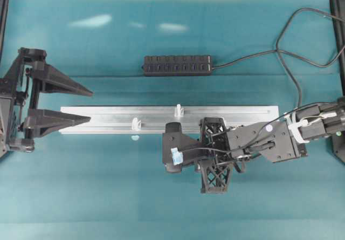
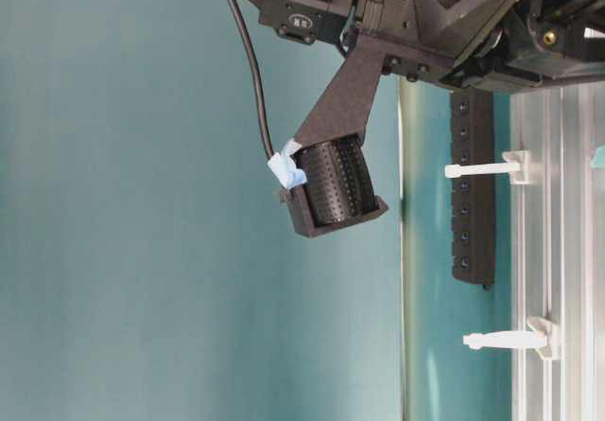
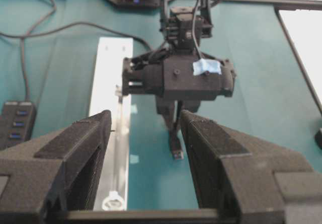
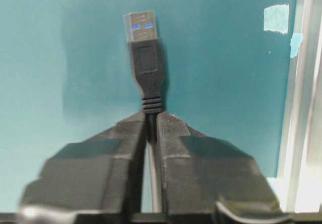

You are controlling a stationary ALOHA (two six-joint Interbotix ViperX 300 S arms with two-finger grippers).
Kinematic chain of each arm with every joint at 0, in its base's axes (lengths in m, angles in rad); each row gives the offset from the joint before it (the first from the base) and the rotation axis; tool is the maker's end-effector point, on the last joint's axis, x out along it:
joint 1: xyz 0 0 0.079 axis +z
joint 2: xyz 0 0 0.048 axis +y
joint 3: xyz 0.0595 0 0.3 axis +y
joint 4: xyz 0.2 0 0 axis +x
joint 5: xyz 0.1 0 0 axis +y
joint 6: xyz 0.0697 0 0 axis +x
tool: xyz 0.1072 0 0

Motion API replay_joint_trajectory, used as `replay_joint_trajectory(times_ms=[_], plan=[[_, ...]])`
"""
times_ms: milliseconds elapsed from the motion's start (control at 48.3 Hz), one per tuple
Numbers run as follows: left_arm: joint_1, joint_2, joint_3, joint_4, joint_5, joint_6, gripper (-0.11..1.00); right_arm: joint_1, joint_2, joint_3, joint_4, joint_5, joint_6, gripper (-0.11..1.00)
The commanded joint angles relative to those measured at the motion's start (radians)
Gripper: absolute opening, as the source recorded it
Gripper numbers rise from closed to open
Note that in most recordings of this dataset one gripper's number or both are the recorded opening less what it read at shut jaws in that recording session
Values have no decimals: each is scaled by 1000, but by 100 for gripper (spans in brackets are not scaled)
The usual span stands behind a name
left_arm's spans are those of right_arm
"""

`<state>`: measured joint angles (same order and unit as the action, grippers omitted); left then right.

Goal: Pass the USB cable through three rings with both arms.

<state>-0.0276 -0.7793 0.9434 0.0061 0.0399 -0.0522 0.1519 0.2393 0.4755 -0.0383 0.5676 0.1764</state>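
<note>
The right fingers (image 4: 151,128) are pinching the cable (image 4: 149,95) just behind its plug, beside the rail (image 1: 161,118); the left fingers (image 1: 86,106) are waiting open, empty. The plug could tilt, missing a ring (image 1: 136,123).

Black USB cable (image 4: 147,68) lies on teal cloth, silver plug exposed; white rings (image 1: 136,123) upright on rail
</note>
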Motion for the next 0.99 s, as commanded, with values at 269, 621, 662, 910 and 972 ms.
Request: replay_joint_trajectory(times_ms=[269,621,662,910,972], plan=[[0,-2,-28,2,-3,-2,61,-9,3,-2,-5,3,6,-9],[0,-5,-31,2,-3,-2,61,-8,-69,-26,-5,63,5,-9],[2,-5,-29,2,-3,-2,61,-11,-84,-28,-5,72,3,-9],[6,-5,-29,2,-3,-2,61,-29,-198,-34,-28,170,2,-9],[6,-5,-29,2,-3,-2,61,-31,-225,-38,-52,221,2,-9]])
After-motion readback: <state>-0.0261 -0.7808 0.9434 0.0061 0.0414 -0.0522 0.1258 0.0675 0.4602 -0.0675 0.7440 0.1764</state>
